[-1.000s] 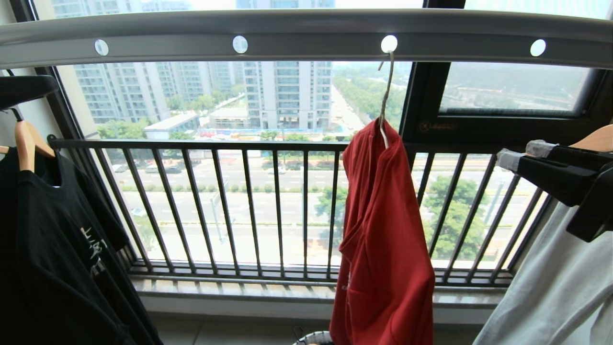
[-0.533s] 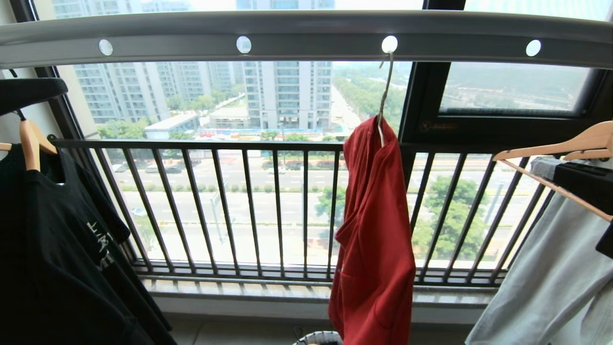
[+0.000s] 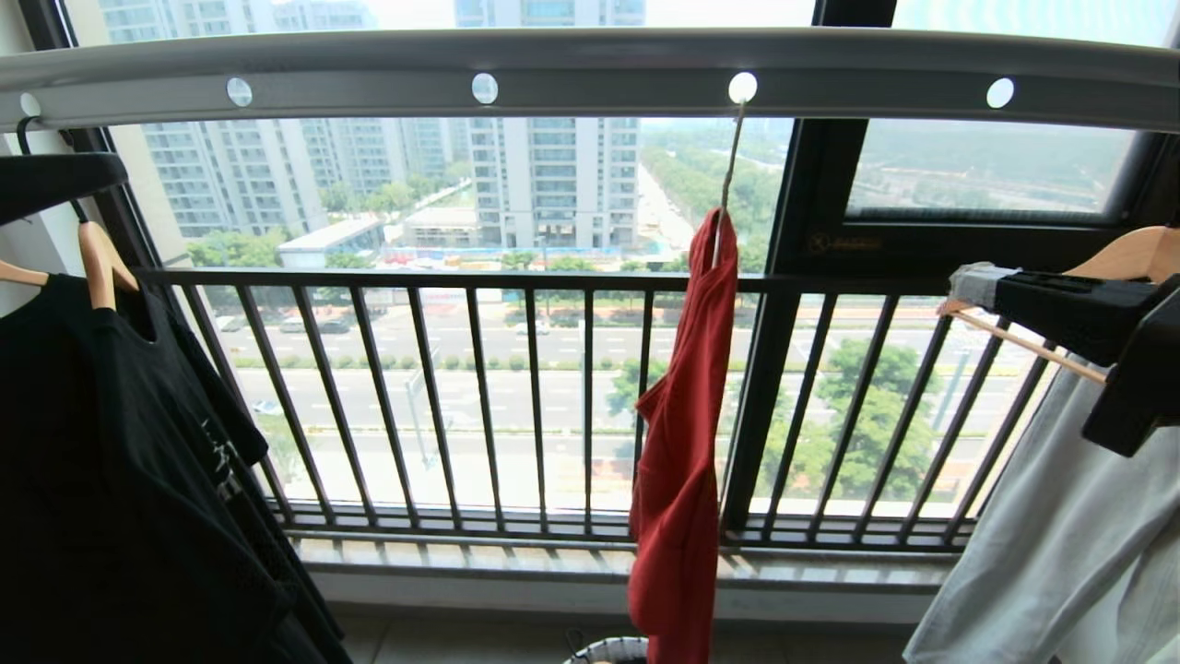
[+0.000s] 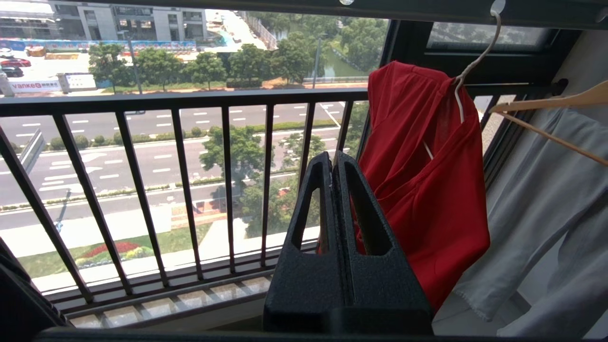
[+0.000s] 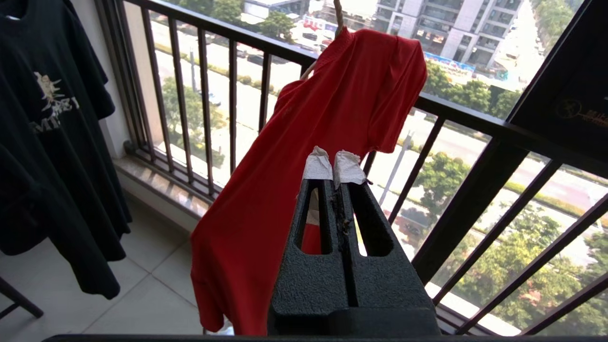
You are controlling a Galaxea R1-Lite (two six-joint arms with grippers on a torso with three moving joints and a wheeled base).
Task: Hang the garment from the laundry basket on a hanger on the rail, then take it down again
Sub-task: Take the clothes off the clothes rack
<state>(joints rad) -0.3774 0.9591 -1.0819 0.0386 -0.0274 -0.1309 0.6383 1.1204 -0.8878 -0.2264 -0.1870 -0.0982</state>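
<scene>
Against the barred window, the garment [image 3: 682, 443] hangs by its hanger [image 3: 730, 157] from the rail [image 3: 590, 65]; my right pincer [image 5: 334, 164] and left pincer [image 4: 332, 159] are both closed and empty, so taking it down remains.

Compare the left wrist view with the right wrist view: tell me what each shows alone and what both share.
Left wrist only: the rail, the white hanger hooked in one of its holes, a wooden hanger with a pale garment, and the left tool, shut.
Right wrist only: the black shirt, the floor tiles, and the right tool, shut, tape-tipped.
Both: the red T-shirt hanging free, and the window railing.
</scene>
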